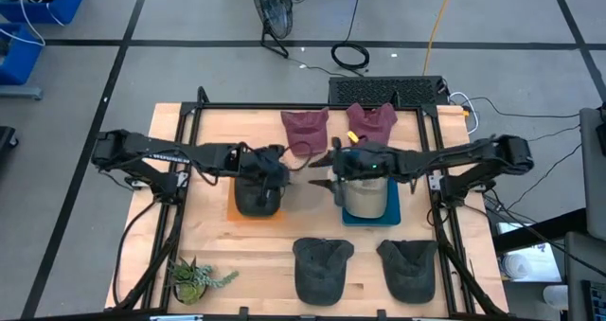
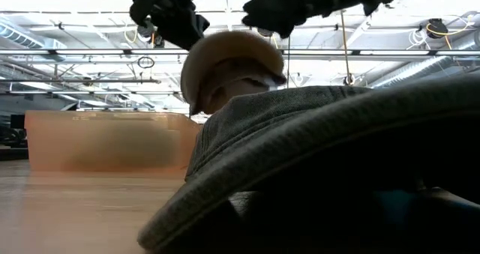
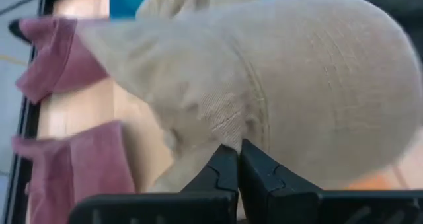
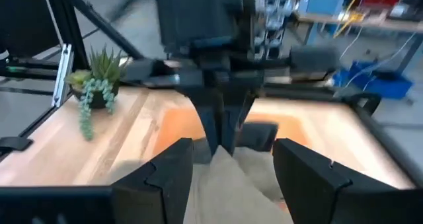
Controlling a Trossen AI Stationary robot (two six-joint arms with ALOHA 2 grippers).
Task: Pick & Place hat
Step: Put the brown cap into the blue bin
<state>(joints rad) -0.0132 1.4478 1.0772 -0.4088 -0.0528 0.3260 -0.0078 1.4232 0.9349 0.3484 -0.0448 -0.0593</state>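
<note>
A beige hat [image 3: 317, 85] hangs at the table's middle, below both grippers [image 2: 232, 67]. In the high view it shows over bare table between the orange and blue mats. My left gripper [image 3: 238, 164] reaches in from the left and is shut on the hat. My right gripper [image 4: 231, 168] comes in level from the right and is open. Its fingers stand on either side of the beige cloth [image 4: 231, 181], with gaps showing. The two grippers face each other [image 1: 305, 166] [image 1: 331, 169]. My left gripper pinches a bunched fold of the hat's cloth [image 3: 221, 128] between its two fingertips, beside a stitched seam on the crown. The fingers come slanting down from the table's left. The crown bulges away beyond the fingertips, and the grey hat in the low view hides its lower edge.
Two maroon hats [image 1: 305, 130] [image 1: 371, 122] lie at the far edge and two dark grey hats [image 1: 322, 266] [image 1: 409, 267] at the near edge. An orange mat [image 1: 237, 213] under my left arm has something dark on it. A potted plant [image 1: 194, 279] stands near left.
</note>
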